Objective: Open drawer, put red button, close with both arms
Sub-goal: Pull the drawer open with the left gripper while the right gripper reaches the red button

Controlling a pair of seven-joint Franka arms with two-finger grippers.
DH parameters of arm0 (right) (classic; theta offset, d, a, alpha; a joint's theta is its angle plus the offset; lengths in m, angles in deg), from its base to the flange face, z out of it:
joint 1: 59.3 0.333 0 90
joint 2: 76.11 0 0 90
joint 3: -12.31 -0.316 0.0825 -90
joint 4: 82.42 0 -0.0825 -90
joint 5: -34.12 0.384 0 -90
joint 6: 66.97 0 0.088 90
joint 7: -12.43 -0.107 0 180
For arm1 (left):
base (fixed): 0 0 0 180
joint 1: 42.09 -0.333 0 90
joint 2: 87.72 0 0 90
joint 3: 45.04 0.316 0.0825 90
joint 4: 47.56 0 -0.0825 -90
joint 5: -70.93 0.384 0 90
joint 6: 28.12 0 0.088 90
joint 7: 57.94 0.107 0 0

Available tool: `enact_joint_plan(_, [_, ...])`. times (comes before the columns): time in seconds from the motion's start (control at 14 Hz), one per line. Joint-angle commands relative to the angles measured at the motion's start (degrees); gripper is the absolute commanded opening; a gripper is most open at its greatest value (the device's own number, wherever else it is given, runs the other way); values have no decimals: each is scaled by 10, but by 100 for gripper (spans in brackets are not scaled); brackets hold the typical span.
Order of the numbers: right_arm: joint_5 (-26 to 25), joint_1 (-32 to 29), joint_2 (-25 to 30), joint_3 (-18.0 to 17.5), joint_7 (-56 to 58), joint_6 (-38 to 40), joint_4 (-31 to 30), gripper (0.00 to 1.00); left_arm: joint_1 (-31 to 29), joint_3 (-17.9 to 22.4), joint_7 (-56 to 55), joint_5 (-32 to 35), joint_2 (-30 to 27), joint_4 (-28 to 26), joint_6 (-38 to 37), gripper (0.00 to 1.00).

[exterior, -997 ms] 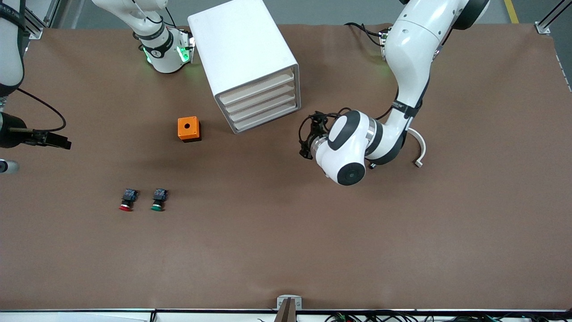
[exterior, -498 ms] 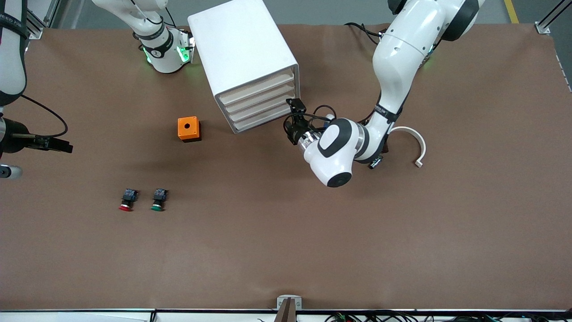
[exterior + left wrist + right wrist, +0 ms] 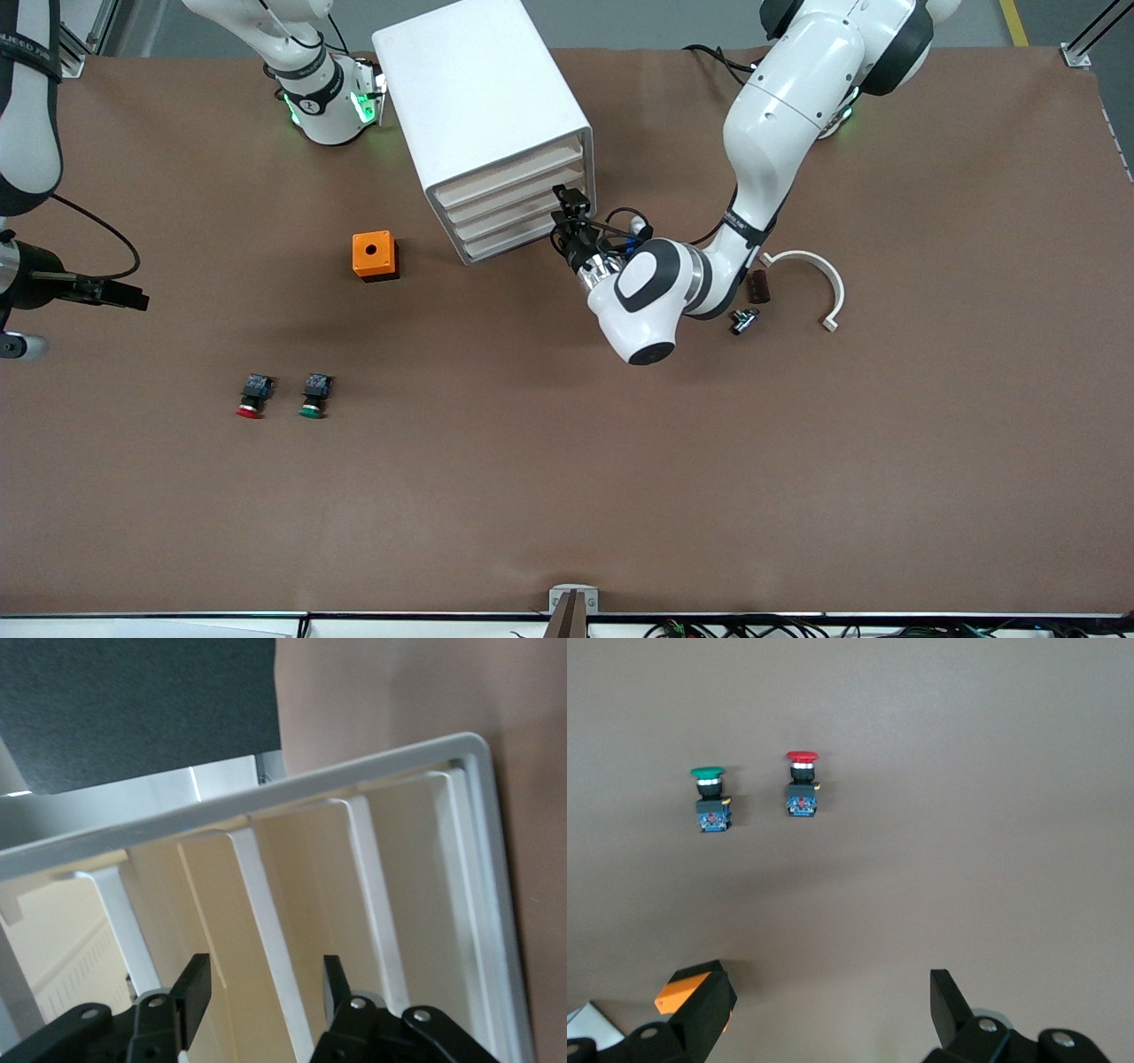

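The left gripper (image 3: 567, 217) sits at the cabinet's (image 3: 478, 97) drawer fronts, fingers (image 3: 193, 988) spread astride a thin rigid lip, the best hold. The drawer (image 3: 509, 168) is still shut and looks light.

The red button (image 3: 251, 396), hard and small, lies on the tabletop (image 3: 567, 496) beside the green button (image 3: 313, 396), nearer the camera than the orange box (image 3: 375, 255).

The right gripper (image 3: 824, 1014) waits above them, fingers apart.

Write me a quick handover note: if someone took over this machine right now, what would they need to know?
Left tool: open, at the fronts of the cabinet, fingers either side of a drawer edge, nothing gripped yet.
Right tool: open, empty, over bare table at the right arm's end; this arm waits.
Top drawer: shut, like the three under it.
Red button: on the table beside the green button, both nearer the front camera than the orange box.
Done: only the approach to the drawers.
Left: pull the top drawer open, put the red button in, close it with both arms.
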State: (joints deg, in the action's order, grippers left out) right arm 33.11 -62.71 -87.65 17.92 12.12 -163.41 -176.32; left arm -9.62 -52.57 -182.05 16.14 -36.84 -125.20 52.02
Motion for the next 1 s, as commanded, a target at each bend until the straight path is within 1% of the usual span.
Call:
enact_joint_plan(0.0, [34,-10,0,-5,-16,-58,-50,100,8,0,-9,-9,4,-12,-16,57])
enact_joint_plan(0.28, [41,-16,-1,-5,-16,-188,-136,100,16,0,-19,-11,14,-12,-17,57])
enact_joint_plan(0.43, [41,-15,-11,-5,-16,-260,-174,100,20,-13,-19,-16,14,-12,-17,56])
enact_joint_plan(0.64, [42,-12,-49,-7,-16,-313,-178,100,21,-25,-20,-17,20,-12,-17,50])
enact_joint_plan(0.85, [43,-10,-94,-8,-18,-371,-178,100,27,-25,-18,-16,29,-12,-16,39])
enact_joint_plan(0.93, [47,-8,-102,-8,-26,-379,-178,100,27,-25,-18,-16,33,-12,-16,37])
